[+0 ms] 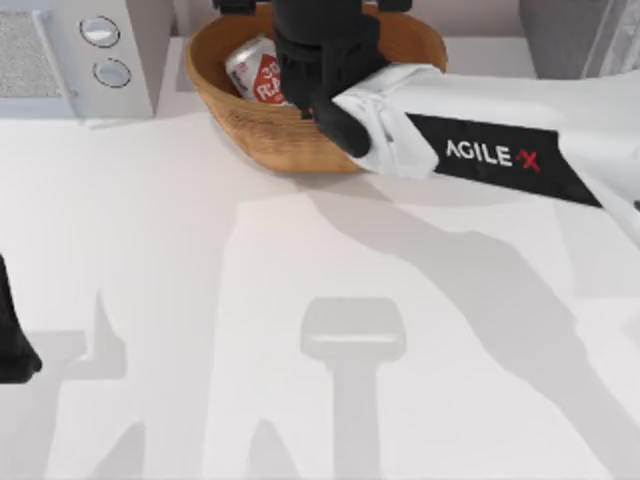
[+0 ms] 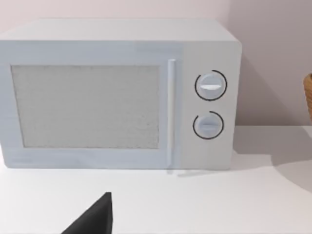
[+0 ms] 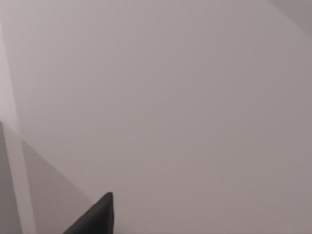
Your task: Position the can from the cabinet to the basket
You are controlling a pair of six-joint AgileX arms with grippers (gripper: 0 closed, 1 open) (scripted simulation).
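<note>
— Well, what's nearest?

— My left gripper [image 1: 12, 350], parked at the table's [image 1: 200, 300] left edge; whether it's open I cannot tell.

— And farther back?

— My right arm [image 1: 500, 150] reaches over the basket [image 1: 265, 135]. The can [image 1: 255, 70] lies tilted inside it, just beside my right gripper [image 1: 315, 60]. I cannot tell how wide that one stands, or whether it grips the can.

— Beyond?

— A microwave [image 2: 122, 92], left of the basket.

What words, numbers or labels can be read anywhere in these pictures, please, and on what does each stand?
"AGILE X", white letters with a red X, on the black panel of the right arm in the top view.
White lettering on the red label of the can in the basket: partly hidden by the arm, too blurred to read for sure.
The microwave dials bear no readable marks.
</note>
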